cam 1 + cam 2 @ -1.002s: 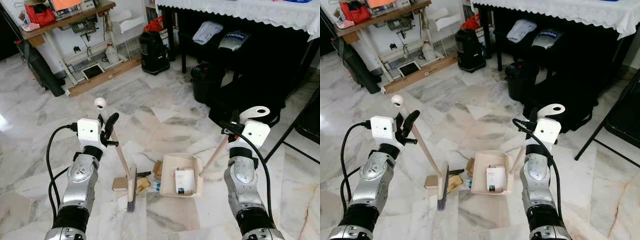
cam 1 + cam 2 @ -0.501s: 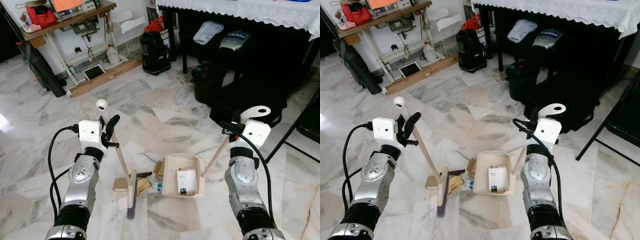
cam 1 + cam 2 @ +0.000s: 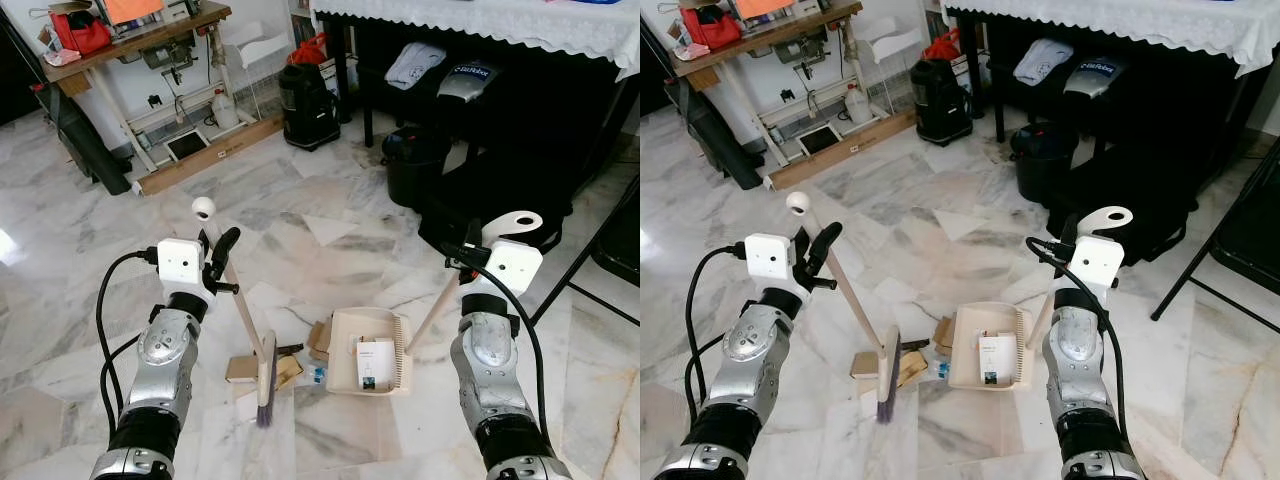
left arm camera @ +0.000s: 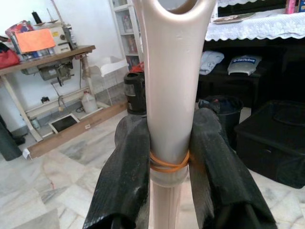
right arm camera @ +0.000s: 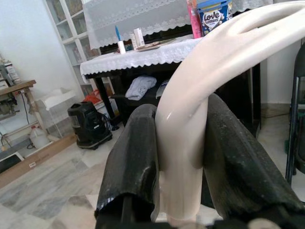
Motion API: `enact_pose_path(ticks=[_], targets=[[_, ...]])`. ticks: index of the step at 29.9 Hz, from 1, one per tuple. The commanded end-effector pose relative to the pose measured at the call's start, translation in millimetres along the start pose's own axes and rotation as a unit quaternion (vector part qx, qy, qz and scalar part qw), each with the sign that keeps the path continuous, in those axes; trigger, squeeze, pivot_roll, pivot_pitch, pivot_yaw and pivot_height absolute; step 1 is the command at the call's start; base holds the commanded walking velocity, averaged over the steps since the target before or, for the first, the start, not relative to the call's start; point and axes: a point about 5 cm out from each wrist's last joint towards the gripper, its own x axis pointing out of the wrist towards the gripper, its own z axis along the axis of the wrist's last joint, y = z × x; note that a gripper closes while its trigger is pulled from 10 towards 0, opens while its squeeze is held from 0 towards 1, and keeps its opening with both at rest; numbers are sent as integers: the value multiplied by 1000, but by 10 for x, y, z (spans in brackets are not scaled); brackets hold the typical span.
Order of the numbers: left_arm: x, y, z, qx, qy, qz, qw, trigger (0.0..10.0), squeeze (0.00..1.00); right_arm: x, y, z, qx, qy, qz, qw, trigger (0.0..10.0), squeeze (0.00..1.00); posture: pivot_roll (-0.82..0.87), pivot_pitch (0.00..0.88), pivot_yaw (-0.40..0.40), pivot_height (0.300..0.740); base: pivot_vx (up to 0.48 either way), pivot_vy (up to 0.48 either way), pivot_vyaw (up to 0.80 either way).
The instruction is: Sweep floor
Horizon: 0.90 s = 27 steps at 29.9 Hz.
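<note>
Evidently the left tool [image 3: 222,262] is clamping the broom [image 3: 263,368] beside the scraps [image 3: 262,368] while the right tool [image 3: 462,262] is gripping the dustpan [image 3: 368,350], angled to catch them.

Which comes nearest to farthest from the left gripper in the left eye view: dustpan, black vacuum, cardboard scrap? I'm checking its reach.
From the left gripper, shut on the broom handle:
1. Cardboard scrap, on the floor just below it, by the broom head.
2. Dustpan, farther toward the robot's right.
3. Black vacuum, far ahead beside the table.
</note>
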Motion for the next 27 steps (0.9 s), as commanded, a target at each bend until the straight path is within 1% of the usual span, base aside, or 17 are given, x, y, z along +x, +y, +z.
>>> enact_pose_path(ticks=[1,18,25,27], targets=[[29,109,96,10,-25,15,1000,10000,0,68,99,160,18,-36,12,999,10000,0,-200,0,187,740,0,0,0],[13,81,101,7,-30,18,999,10000,0,73,106,185,4,-41,24,999,10000,0,-192,0,170,740,0,0,0],[-13,74,119,7,-34,27,999,10000,0,92,139,216,6,-44,36,998,10000,0,-155,5,152,740,0,0,481],[-18,64,136,9,-39,30,999,10000,0,107,153,234,10,-46,39,998,10000,0,-114,29,130,740,0,0,531]])
